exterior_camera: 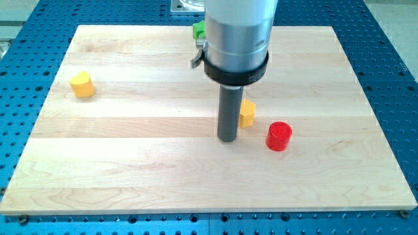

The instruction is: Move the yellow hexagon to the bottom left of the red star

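Tool tip (227, 138) sits against yellow block's (247, 113) left side.

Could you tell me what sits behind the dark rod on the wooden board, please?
A yellow block shows just beyond my tip, on the view's right side of the rod; its left part is covered, so its shape is unclear. A green block peeks out behind the arm's housing, mostly hidden.

A green block (198, 30) is mostly hidden behind the arm housing (236, 39), its shape indeterminable. A yellow block (247, 113) beside the housing's rod is partly covered, its outline unclear.
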